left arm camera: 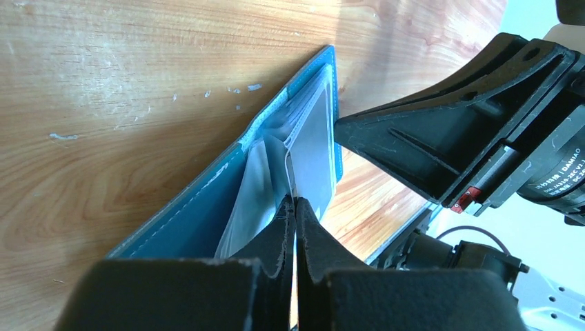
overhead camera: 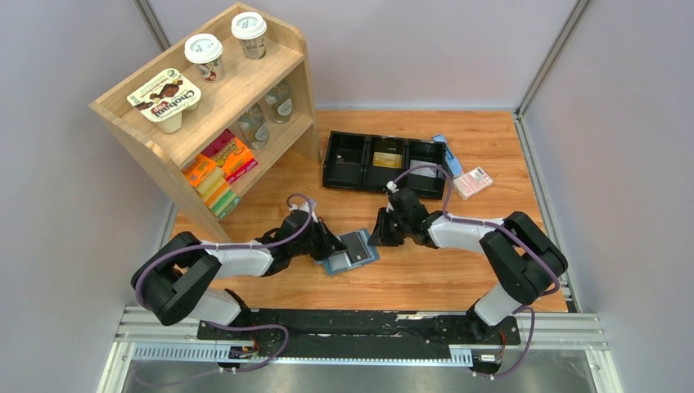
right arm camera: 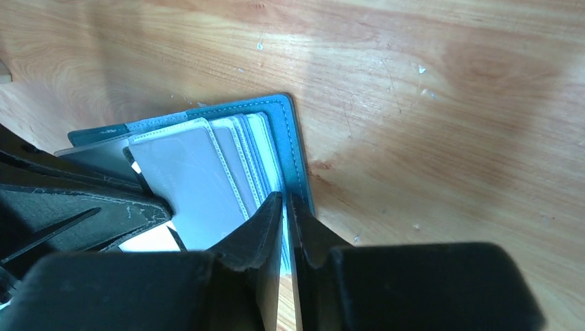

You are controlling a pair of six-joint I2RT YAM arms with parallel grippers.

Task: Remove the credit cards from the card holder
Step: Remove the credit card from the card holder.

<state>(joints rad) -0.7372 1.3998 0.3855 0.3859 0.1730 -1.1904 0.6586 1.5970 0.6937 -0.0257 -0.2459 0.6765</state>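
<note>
Teal card holder [right arm camera: 288,145] open flat, grey-blue plastic pockets [right arm camera: 238,162] fanned inside.

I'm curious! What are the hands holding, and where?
The right hand pinches the card holder by its edge; left hand pinches something thin inside, unclear what.

Wooden shelf [overhead camera: 237,79] at left — black tray [overhead camera: 330,164] behind.

Card holder [overhead camera: 342,264] lies on table [overhead camera: 425,278] before tray [overhead camera: 366,164]
</note>
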